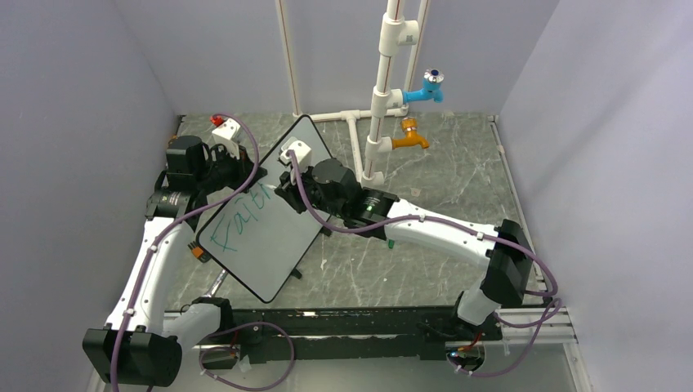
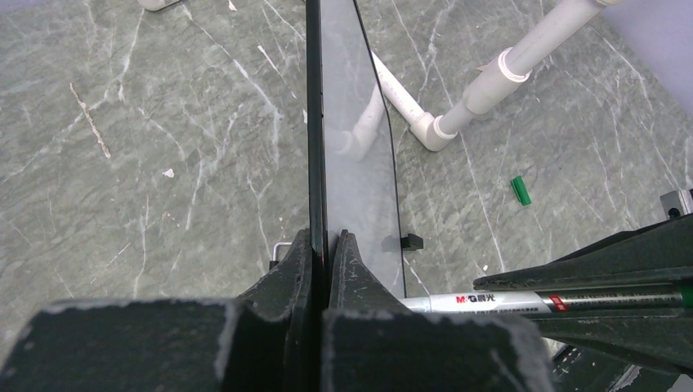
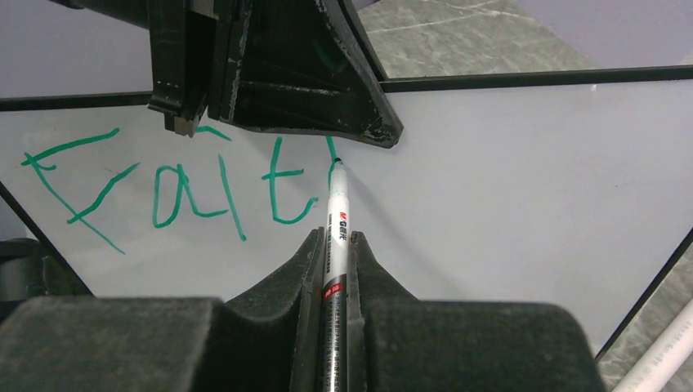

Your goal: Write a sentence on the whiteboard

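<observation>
1. Pinching the whiteboard's (image 1: 270, 245) rim, my left claw (image 2: 327, 241) is holding it tilted over the desk (image 1: 441, 180).
2. My right claw (image 3: 333, 238) is gripping the marker (image 3: 337, 204), its tip working just after "Fait".
3. The sentence (image 3: 176, 196) is barely beginning, I judge.

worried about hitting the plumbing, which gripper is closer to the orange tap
Right. The right gripper, holding the marker on the whiteboard, sits left of the orange tap; the left gripper clamps the whiteboard's edge farther left.
</observation>
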Available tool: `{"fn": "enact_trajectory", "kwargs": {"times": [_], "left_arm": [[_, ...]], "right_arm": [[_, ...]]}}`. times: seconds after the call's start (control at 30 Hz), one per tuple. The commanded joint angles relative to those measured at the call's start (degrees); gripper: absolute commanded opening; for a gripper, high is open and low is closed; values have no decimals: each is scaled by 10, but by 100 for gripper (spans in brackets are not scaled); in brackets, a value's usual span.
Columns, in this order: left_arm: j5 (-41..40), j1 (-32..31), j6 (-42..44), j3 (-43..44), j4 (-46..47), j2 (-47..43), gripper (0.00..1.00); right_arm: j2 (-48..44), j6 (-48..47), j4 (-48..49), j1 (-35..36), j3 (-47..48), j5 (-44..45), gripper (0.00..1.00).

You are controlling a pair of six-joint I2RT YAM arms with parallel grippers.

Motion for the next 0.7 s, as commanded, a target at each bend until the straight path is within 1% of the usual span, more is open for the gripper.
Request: {"fn": "enact_trajectory", "kwargs": {"times": [0.0, 0.3, 0.67], "left_arm": [[-31, -9, 78, -27, -42, 7, 0], [-33, -9, 78, -27, -41, 6, 0], [-33, -9, 78, -27, -42, 6, 0]], "right_arm": [[9, -12, 15, -7, 30, 22, 0], [6, -6, 11, -16, 17, 21, 0], [-9, 16, 10, -16, -32, 11, 0]]}}
